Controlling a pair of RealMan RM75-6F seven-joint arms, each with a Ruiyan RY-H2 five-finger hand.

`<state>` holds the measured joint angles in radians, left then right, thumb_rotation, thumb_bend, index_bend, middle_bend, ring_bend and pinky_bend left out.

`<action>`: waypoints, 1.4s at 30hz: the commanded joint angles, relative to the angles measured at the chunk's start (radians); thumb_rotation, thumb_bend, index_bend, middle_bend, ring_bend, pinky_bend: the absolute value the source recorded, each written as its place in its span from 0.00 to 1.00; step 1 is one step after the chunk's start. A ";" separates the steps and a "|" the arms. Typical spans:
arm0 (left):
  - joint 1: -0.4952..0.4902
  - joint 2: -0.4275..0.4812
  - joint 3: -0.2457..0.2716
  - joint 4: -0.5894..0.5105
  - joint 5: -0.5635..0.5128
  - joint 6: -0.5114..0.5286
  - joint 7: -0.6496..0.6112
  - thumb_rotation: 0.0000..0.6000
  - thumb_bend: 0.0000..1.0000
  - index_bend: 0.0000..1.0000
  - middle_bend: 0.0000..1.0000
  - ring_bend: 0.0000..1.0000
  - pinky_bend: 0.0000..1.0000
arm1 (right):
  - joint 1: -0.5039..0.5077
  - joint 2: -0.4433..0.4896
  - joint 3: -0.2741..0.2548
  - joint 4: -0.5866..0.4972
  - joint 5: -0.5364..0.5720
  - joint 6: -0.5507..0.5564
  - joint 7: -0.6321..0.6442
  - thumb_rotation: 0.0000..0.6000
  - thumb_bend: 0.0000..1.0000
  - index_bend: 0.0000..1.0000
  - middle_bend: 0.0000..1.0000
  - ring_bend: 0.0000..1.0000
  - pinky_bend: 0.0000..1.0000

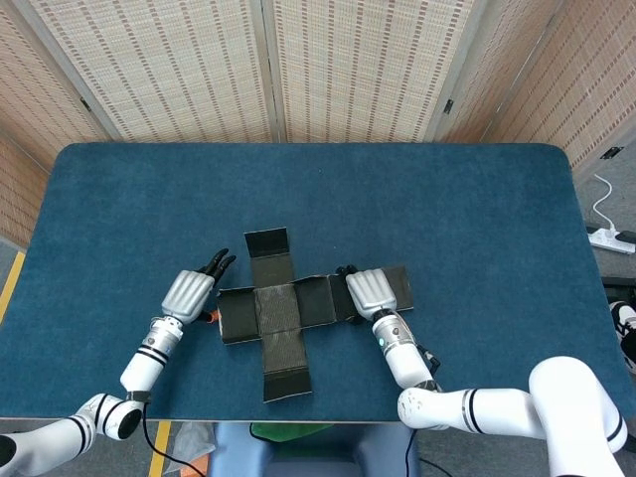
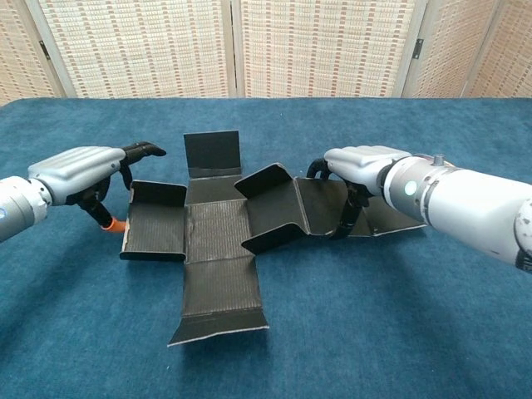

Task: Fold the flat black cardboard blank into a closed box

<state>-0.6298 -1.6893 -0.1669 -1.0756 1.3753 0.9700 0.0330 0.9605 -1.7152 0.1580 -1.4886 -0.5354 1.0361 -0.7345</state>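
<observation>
The black cardboard blank (image 1: 283, 310) (image 2: 218, 237) lies cross-shaped in the middle of the blue table, its far, left and right flaps tilted up. My right hand (image 1: 370, 290) (image 2: 359, 163) sits over the blank's right arm, fingers (image 2: 348, 218) curled down onto the panel and gripping it. My left hand (image 1: 188, 291) (image 2: 83, 169) hovers just left of the raised left flap (image 2: 154, 218), fingers apart and pointing toward it, holding nothing; its orange thumb tip (image 2: 113, 224) is close to the flap's outer edge.
The blue table (image 1: 467, 209) stretches wide around the blank. Woven folding screens (image 1: 268, 70) stand behind the far edge. A white power strip (image 1: 613, 238) lies on the floor beyond the right edge.
</observation>
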 commanded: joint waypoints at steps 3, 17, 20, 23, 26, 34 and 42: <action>-0.021 0.025 -0.012 -0.071 0.017 0.000 -0.122 1.00 0.19 0.00 0.00 0.38 0.59 | 0.019 0.003 0.001 -0.002 -0.012 -0.014 -0.031 1.00 0.20 0.54 0.45 0.75 1.00; -0.079 0.107 0.013 -0.149 0.055 -0.086 -0.333 1.00 0.19 0.00 0.00 0.35 0.60 | 0.155 0.051 -0.059 0.005 -0.128 -0.121 -0.225 1.00 0.21 0.54 0.45 0.75 1.00; -0.099 0.126 0.029 -0.152 0.061 -0.136 -0.386 1.00 0.19 0.00 0.00 0.35 0.59 | 0.185 0.057 -0.084 0.023 -0.180 -0.141 -0.265 1.00 0.21 0.54 0.45 0.75 1.00; -0.120 0.147 0.050 -0.155 0.077 -0.184 -0.458 1.00 0.19 0.00 0.00 0.35 0.58 | 0.199 0.053 -0.097 0.047 -0.249 -0.150 -0.262 1.00 0.21 0.54 0.46 0.75 1.00; -0.135 0.163 0.068 -0.159 0.100 -0.212 -0.540 1.00 0.19 0.00 0.00 0.34 0.58 | 0.209 0.053 -0.108 0.073 -0.323 -0.170 -0.242 1.00 0.21 0.54 0.46 0.75 1.00; -0.179 0.186 0.124 -0.128 0.185 -0.244 -0.798 1.00 0.19 0.00 0.00 0.33 0.57 | 0.234 0.049 -0.142 0.159 -0.565 -0.204 -0.167 1.00 0.21 0.54 0.46 0.75 1.00; -0.215 0.178 0.198 -0.082 0.268 -0.228 -1.005 1.00 0.19 0.00 0.00 0.33 0.55 | 0.242 0.029 -0.149 0.219 -0.718 -0.195 -0.116 1.00 0.22 0.54 0.46 0.75 1.00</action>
<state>-0.8278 -1.5084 0.0007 -1.1781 1.6094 0.7344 -0.9143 1.1991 -1.6780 0.0135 -1.2875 -1.2242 0.8381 -0.8667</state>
